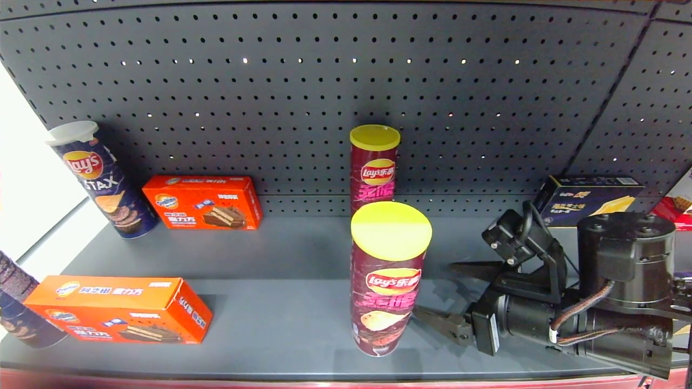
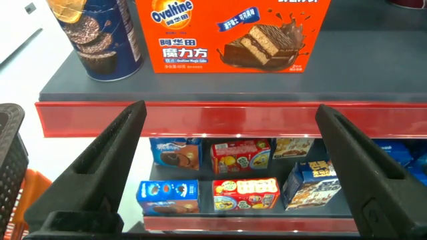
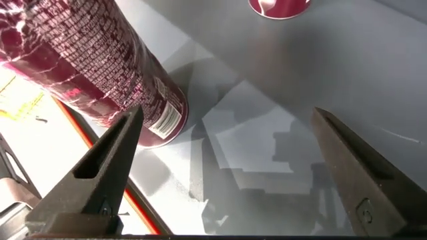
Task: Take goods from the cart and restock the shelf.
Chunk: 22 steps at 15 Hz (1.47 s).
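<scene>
Two maroon chip cans with yellow lids stand upright on the grey shelf [image 1: 281,270]. One maroon can is near the front edge [image 1: 389,281], the other behind it by the pegboard [image 1: 374,167]. My right gripper [image 1: 451,294] lies just right of the front can, open, with nothing between its fingers. In the right wrist view the front can [image 3: 93,67] stands clear of the right gripper [image 3: 227,180], and the back can's base [image 3: 280,5] lies farther off. My left gripper [image 2: 227,180] hangs open and empty below the shelf's red front edge [image 2: 227,117].
On the shelf's left stand a blue chip can [image 1: 102,178], two orange boxes [image 1: 203,201] [image 1: 119,308] and a dark can [image 1: 16,302]. A dark blue box [image 1: 586,200] sits back right. Lower shelves hold small boxes [image 2: 243,193]. A black basket [image 2: 10,167] is beside the left gripper.
</scene>
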{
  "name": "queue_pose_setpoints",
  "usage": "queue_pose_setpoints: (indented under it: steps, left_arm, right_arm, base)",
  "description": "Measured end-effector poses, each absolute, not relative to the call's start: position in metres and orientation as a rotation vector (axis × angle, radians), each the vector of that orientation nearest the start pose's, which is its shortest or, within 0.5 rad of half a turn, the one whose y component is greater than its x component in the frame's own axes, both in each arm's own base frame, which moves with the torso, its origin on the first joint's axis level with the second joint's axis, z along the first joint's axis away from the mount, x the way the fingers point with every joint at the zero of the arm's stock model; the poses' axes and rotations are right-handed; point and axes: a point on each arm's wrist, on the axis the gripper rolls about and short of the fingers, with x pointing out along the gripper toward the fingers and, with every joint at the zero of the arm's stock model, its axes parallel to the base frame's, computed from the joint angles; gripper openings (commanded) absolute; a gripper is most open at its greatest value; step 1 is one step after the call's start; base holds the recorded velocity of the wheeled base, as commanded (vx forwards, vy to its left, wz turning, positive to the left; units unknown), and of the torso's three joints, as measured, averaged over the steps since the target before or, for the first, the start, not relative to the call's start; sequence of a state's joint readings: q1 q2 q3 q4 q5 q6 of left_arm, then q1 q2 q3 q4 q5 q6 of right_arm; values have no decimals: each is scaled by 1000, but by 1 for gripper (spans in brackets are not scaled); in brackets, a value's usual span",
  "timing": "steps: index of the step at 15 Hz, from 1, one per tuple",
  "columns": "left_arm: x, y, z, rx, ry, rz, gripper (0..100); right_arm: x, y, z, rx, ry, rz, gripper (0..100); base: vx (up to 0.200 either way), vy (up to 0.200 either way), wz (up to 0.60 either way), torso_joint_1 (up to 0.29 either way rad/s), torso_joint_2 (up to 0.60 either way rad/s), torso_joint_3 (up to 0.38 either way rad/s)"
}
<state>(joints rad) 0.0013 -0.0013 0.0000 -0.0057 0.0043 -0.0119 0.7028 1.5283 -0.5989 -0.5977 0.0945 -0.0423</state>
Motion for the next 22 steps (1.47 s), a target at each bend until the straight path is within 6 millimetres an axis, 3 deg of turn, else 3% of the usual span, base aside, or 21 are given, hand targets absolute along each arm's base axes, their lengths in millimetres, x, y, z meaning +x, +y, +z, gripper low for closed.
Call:
queue_pose_setpoints:
  steps: [3, 7, 9, 11, 14, 18, 20, 22]
  left_arm:
    - [-23, 0, 76, -12, -7, 5, 100]
    - [-23, 0, 76, -10, -7, 3, 100]
    - [-23, 0, 76, -10, -7, 2, 100]
    - [-23, 0, 76, -10, -7, 3, 100]
    - [-23, 0, 76, -10, -7, 4, 100]
    - [-23, 0, 76, -10, -7, 6, 100]
    - [-23, 0, 76, -10, -7, 6, 100]
    - [-23, 0, 76, -9, -7, 6, 100]
  right_arm:
    - [191, 154, 175, -132, 295, 762, 100]
    - [194, 96, 209, -71, 159, 523, 100]
    - [179, 61, 223, -48, 80, 392, 100]
    - [149, 34, 226, -42, 15, 284, 100]
    - [92, 12, 211, -53, -61, 150, 100]
    - [21, 1, 165, -64, 4, 58, 100]
    - [-4, -1, 144, -54, 9, 37, 100]
    - [-15, -2, 124, -22, -26, 27, 100]
  base:
    - [0, 0, 0, 0, 0, 0]
    - [0, 0, 0, 0, 0, 0]
    - [0, 0, 0, 0, 0, 0]
    - [0, 0, 0, 0, 0, 0]
    - [0, 0, 0, 0, 0, 0]
    - [0, 0, 0, 0, 0, 0]
    - [0, 0, 0, 0, 0, 0]
    - [0, 0, 0, 0, 0, 0]
